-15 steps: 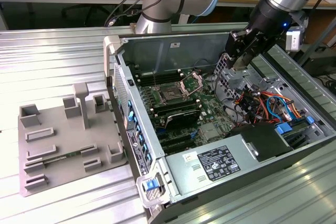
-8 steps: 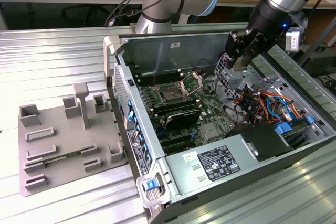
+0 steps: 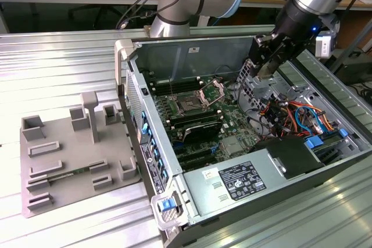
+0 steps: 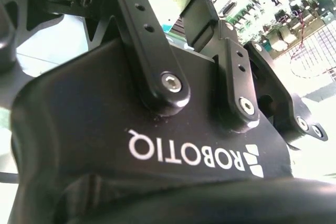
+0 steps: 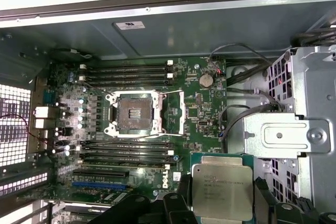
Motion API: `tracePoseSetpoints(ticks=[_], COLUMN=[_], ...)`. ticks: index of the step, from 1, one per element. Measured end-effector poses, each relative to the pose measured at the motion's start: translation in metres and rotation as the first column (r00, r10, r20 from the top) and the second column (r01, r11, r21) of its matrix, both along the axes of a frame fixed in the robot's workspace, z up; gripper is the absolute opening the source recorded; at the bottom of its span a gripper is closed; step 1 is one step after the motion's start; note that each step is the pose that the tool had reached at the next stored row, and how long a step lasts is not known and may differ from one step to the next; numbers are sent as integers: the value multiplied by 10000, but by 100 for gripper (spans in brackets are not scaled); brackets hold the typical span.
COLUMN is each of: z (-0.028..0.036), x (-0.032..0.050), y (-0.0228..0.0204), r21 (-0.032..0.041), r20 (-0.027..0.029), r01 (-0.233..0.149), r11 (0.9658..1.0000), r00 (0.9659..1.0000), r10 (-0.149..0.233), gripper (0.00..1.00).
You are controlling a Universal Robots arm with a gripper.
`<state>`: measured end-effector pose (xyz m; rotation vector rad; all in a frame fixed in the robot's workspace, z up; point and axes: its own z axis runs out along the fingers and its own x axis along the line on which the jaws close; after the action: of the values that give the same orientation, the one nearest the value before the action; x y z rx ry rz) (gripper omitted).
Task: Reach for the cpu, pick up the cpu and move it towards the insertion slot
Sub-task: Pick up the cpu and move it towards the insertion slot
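Gripper [image 3: 263, 68]: seen at the upper right of the exterior view, above the drive-cage side of the open computer case [image 3: 192, 45]; clenched on the cpu.
Cpu [image 5: 221, 191]: held between the black fingers [image 5: 185, 184], shiny face toward the camera, at the lower centre-right of the first wrist view.
Insertion slot [image 5: 131, 114]: seen left of centre in the first wrist view, dark middle exposed, bracket swung open; well apart from the chip.
Risk, slip: the chip is judged to be gripped by its thin edges only, so a jolt could tilt or drop it onto the motherboard [image 5: 199, 98].
Risk, snag: loose cables [image 5: 247, 111] and the metal drive cage [image 5: 299, 129] lie just beside the chip; a low pass could catch them.
Risk, bracket: the raised frame beside the socket could be struck by a chip edge.
Open room: free space is seen above the board between the case wall and the memory slots [image 5: 126, 69].
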<state>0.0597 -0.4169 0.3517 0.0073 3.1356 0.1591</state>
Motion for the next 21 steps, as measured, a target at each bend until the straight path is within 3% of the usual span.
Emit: tracePoseSetpoints(ticks=[21], z=[-47], x=[0], y=[0], r21=[1], r20=[0], r01=[0], r11=[10000], r00=[10000], r10=[0], gripper=[55])
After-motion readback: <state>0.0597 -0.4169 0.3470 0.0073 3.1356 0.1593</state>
